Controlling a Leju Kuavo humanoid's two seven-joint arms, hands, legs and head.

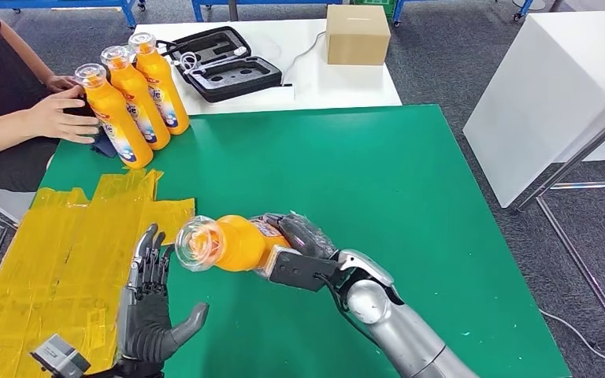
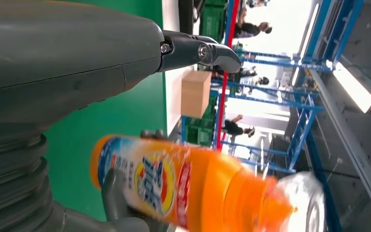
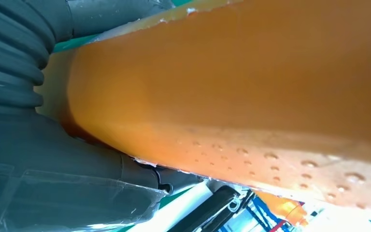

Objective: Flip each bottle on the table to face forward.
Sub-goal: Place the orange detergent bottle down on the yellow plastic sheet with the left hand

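Observation:
My right hand grips an orange bottle with a clear cap, held lying sideways above the green table, cap toward my left. The same bottle's label faces the left wrist view, and its orange side fills the right wrist view. My left hand is open, fingers spread, just below and left of the bottle's cap, not touching it. Three more orange bottles stand upright in a row at the table's far left.
A person's hands rest by the standing bottles at the far left. Yellow tape sheets cover the table's near left. Behind, a white table holds an open black case and a cardboard box.

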